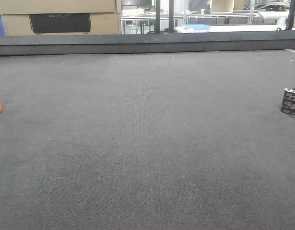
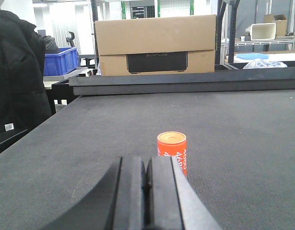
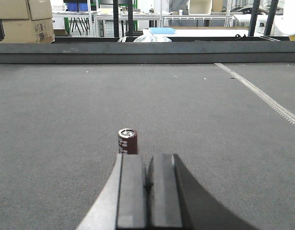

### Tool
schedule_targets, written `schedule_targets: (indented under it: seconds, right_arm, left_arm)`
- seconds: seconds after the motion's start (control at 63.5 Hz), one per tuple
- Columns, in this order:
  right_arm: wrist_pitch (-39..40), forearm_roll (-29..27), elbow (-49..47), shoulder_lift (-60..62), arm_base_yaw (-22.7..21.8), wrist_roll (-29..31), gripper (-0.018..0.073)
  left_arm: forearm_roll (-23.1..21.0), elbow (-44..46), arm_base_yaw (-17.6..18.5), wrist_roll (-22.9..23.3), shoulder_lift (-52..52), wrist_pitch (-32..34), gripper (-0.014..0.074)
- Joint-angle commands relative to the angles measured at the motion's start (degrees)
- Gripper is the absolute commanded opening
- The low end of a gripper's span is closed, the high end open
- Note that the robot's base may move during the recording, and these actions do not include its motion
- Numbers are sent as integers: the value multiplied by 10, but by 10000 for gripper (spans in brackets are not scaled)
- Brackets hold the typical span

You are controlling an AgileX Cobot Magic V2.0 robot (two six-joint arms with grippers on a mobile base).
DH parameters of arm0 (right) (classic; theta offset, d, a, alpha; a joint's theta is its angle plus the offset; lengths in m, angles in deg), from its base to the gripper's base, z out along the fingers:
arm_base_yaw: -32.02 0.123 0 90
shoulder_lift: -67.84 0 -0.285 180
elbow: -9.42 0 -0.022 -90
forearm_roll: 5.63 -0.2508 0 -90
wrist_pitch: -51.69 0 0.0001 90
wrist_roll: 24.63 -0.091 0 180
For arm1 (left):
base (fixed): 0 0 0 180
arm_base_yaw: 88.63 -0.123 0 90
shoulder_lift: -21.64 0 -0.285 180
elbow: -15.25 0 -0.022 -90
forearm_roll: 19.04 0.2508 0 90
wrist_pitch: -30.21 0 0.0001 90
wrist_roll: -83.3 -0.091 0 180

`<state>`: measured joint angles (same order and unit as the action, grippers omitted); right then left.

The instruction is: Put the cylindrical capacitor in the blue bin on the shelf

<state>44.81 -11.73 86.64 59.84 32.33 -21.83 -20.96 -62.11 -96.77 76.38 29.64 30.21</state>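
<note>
Grey mat (image 1: 147,143) covers the bench, with a dark raised lip (image 1: 147,44) along the far edge and a cardboard box (image 2: 156,44) behind it. On the far right in the front view, the capacitor (image 1: 290,101) stands upright, silver top up, nothing near it. The right gripper (image 3: 147,163) sits low just in front of it, fingers pressed together, nothing pinched. The capacitor is just past the tips, slightly left of the seam. That reads as lined up for the pick, but the fingers must spread first. The left gripper (image 2: 146,165) is likewise closed and empty. An orange can (image 2: 172,152) stands just beyond it, slightly right. It's not our part, leave it. There's a blue crate (image 2: 61,61) far left, off the bench; can't tell if it's the target bin. Can't pick out the shelf. Pick not yet made.
</note>
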Motion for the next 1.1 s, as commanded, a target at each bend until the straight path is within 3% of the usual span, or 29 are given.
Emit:
schedule_targets:
  seconds: [0.0, 0.457, 0.677, 0.851, 0.961, 1.087]
  right_arm:
    - [13, 3, 0, 2, 2, 0, -154]
    - [13, 3, 0, 2, 2, 0, -154]
    - [52, 3, 0, 2, 2, 0, -154]
    - [84, 3, 0, 2, 2, 0, -154]
    - [153, 1, 0, 2, 2, 0, -154]
    - [168, -3, -36, 2, 2, 0, -154]
  left_arm:
    - [-4, 1, -2, 1, -2, 10, -111]
    - [-4, 1, -2, 1, -2, 13, -111]
    - [-4, 1, -2, 1, -2, 34, -111]
    - [-5, 1, -2, 1, -2, 85, -111]
    - [-22, 1, -2, 1, -2, 126, -111]
    - [-23, 59, -2, 1, -2, 78, -111]
